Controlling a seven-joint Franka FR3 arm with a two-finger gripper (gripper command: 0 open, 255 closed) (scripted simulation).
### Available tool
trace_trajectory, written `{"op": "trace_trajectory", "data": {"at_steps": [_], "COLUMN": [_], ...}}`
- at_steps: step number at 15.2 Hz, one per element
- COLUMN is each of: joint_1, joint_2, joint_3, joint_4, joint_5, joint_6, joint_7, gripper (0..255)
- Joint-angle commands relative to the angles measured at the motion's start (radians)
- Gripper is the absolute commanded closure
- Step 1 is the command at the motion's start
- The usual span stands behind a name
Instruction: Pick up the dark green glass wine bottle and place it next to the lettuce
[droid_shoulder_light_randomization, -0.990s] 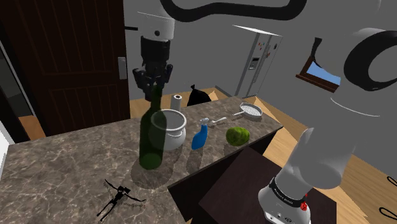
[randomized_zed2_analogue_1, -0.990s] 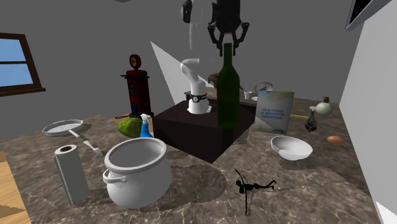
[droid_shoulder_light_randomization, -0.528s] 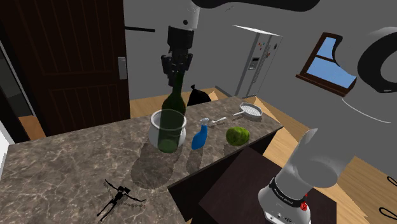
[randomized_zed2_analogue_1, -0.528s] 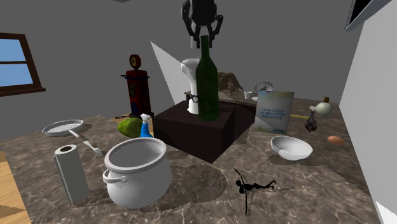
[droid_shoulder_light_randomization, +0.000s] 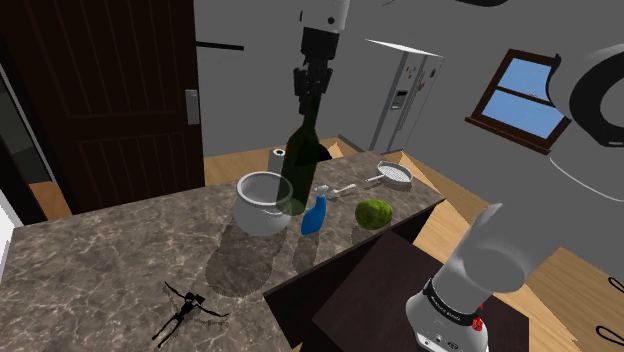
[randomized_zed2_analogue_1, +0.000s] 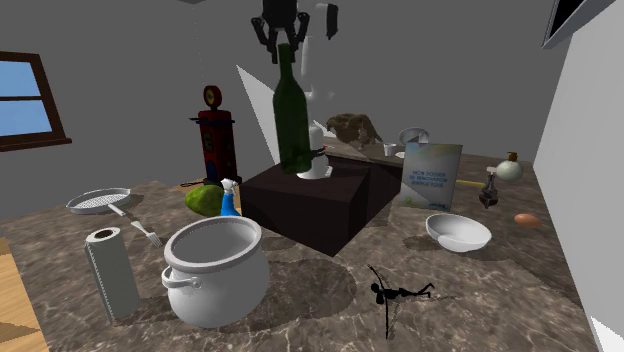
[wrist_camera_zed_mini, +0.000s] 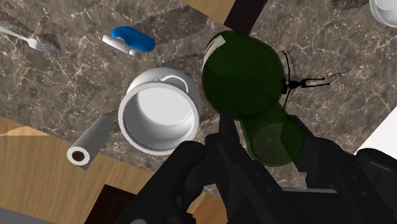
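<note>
Because the neck is the only part narrow enough to clasp, I have the tool (droid_shoulder_light_randomization: 311, 90) shut on the top of the dark green wine bottle (droid_shoulder_light_randomization: 299, 165). The bottle hangs from it in the upper middle of the shoulder view, a touch off vertical and well clear of the desk (droid_shoulder_light_randomization: 100, 260). In the wrist view the black fingers (wrist_camera_zed_mini: 219, 143) press against the neck on either side, with the bottle's body (wrist_camera_zed_mini: 242, 73) to the right of the white pot (wrist_camera_zed_mini: 159, 114). I judge this height is there to clear the pot and the blue spray bottle (droid_shoulder_light_randomization: 314, 213). The lettuce (droid_shoulder_light_randomization: 373, 213) sits right of centre, just beside the spray bottle and near the desk's edge. The free patch there looks tight, so I expect the bottle must go down upright and slowly.
</note>
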Motion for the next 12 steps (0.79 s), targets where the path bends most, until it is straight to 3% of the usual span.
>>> {"op": "trace_trajectory", "data": {"at_steps": [1,12], "joint_1": [-0.022,-0.131], "joint_2": [-0.016,0.018], "joint_3": [-0.031,-0.182], "joint_4": [-0.001,0.147], "joint_5": [-0.003,-0.038], "joint_6": [-0.018,-0.144], "joint_7": [-0.053,-0.308], "gripper": [255,255]}}
